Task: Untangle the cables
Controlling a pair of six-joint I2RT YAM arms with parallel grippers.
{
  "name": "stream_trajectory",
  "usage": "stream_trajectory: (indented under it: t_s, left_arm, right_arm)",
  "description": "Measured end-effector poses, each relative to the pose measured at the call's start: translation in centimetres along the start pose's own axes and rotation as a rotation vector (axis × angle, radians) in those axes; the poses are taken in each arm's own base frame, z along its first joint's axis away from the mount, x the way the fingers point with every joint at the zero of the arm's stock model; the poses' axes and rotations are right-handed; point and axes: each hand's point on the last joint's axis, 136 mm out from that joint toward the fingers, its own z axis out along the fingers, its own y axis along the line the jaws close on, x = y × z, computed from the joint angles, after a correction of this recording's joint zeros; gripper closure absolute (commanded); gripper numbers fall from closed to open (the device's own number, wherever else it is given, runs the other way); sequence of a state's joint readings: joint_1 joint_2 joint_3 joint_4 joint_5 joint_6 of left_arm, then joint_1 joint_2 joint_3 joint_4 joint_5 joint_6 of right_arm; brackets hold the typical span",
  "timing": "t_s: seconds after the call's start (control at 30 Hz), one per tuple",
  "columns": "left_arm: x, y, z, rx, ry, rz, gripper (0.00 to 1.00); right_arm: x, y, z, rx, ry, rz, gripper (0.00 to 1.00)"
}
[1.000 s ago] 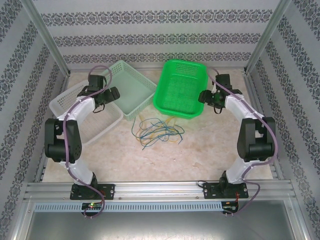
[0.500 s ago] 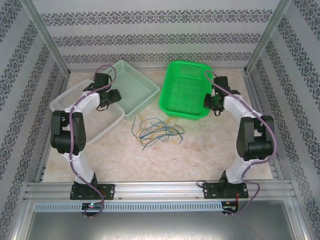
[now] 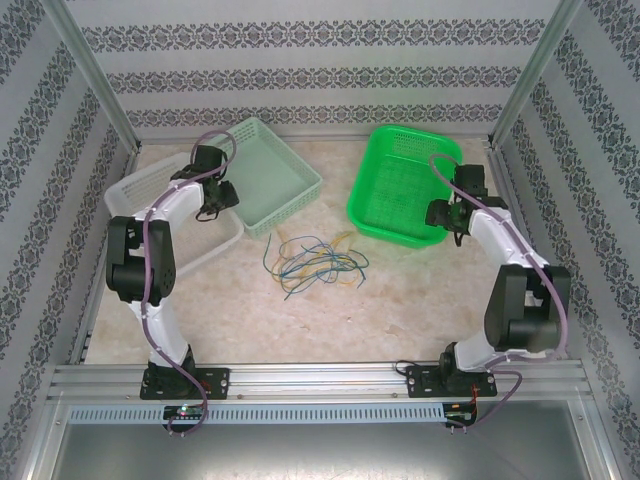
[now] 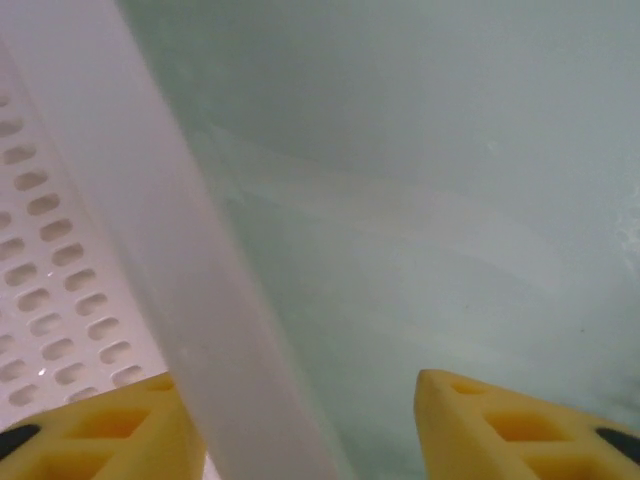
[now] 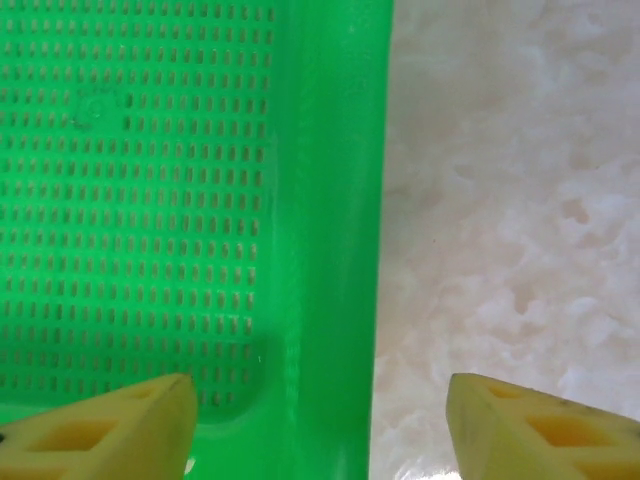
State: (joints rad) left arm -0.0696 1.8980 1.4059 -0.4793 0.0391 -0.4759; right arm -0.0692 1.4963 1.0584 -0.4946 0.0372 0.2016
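Note:
The cables (image 3: 312, 262) lie in a loose tangle of thin yellow, blue and green strands on the marbled table, between the two arms and touched by neither. My left gripper (image 3: 224, 195) (image 4: 300, 385) is open, its yellow fingers (image 4: 110, 420) set either side of the white basket's rim (image 4: 170, 250). My right gripper (image 3: 438, 213) (image 5: 320, 385) is open too, and it straddles the near right rim of the bright green basket (image 3: 400, 180) (image 5: 130, 200). One right finger is over the basket floor and the other over the table.
A white perforated basket (image 3: 130, 190) sits at the back left, against a pale green basket (image 3: 270, 185) (image 4: 420, 200). The marbled tabletop (image 3: 420, 290) (image 5: 520, 200) is bare in front of the cables. Patterned walls and metal posts close in the sides and back.
The green basket has slid to the right together with my right gripper. My left arm has drawn its elbow inward, and the white basket has shifted slightly back and left.

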Motion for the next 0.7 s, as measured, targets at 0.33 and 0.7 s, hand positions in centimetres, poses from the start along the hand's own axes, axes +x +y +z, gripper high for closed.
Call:
stream_trajectory:
  t_s: [0.33,0.7]
  left_arm:
    - [-0.2,-4.6,1.0,0.057,-0.006,0.186,0.72]
    - [0.9,-8.6,1.3,0.116,0.003,0.255,0.68]
  right_arm:
    - [-1.1,0.6,-5.6,-0.065,-0.155,0.006,0.24]
    - [3.4,7.5,-7.7,-0.322,-0.132,-0.081,0.31]
